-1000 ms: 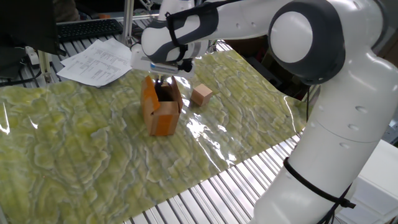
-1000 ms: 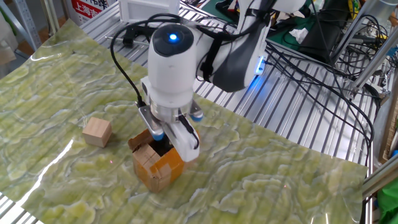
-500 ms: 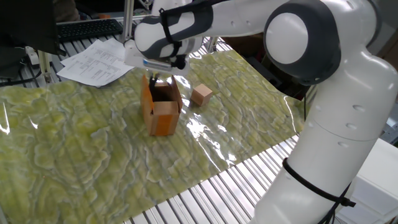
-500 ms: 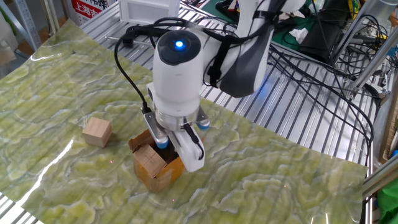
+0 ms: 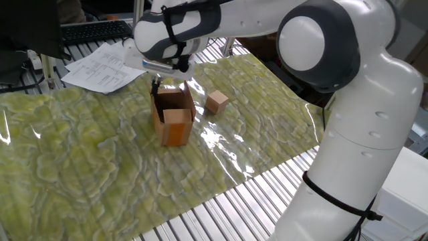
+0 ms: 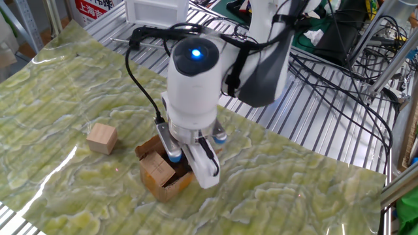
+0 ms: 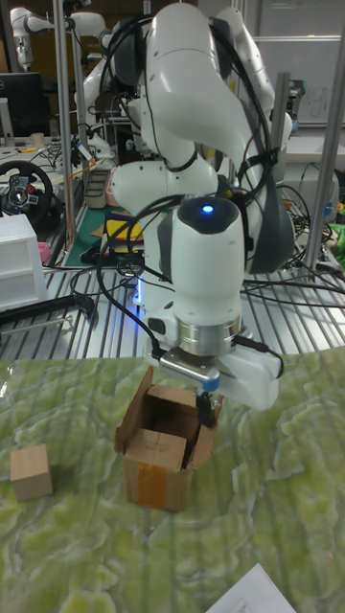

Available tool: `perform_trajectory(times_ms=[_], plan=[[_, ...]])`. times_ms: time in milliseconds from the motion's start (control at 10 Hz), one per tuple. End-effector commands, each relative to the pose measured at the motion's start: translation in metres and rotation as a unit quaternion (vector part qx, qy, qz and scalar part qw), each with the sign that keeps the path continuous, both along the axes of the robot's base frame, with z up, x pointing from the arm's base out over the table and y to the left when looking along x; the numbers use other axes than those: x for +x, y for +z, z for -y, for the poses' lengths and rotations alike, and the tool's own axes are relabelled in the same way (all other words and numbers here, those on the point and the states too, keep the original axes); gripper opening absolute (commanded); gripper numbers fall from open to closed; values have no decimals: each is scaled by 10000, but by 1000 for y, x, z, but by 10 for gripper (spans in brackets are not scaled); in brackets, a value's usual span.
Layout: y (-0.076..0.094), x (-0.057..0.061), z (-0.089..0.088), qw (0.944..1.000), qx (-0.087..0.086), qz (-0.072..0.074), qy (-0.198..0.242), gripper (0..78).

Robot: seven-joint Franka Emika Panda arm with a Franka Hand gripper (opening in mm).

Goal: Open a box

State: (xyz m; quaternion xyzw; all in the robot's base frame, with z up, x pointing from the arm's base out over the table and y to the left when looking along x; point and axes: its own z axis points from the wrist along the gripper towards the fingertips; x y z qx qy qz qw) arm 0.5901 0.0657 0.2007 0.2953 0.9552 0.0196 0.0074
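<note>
One box point(image 5: 172, 118) on the mat point(image 5: 80, 154), near the middle of the green sheet, and I'm right on top of it. The gripper point(image 7: 207, 400) hangs at the box's right rim in the tall view, about two o'clock from its dark mouth, fingers pointing down at the flap there. The jaws stand shut, and I can't make out whether a flap is pinched.

One flap folds inward over the mouth, the others stand up or splay outward, and the interior shows dark, so I judge the top is mostly open. This is thin cardboard, light and hollow, I'd say; it will slide or tip on the glossy mat if I push sideways. The creases bend easily, the panels stay stiff. The best hold looks like a flap's free edge, pressed outward and down, never the walls.

The little tan cube point(image 6: 102, 138) sits apart at nine o'clock in that view, out of my way.
</note>
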Motion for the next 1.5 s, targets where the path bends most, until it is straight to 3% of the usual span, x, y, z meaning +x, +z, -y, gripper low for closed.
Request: perform_trajectory(times_ms=[100, 600, 900, 1200, 1500], plan=[[-7, 2, -2, 10000, -17, 73, -45, 0], [-34, 3, -2, 9996, -50, 265, -127, 0], [-42, 3, -2, 9993, -131, 311, -128, 0], [-39, 3, -2, 9994, -136, 278, -119, 0], [-20, 4, -3, 9998, -122, 145, -77, 0]])
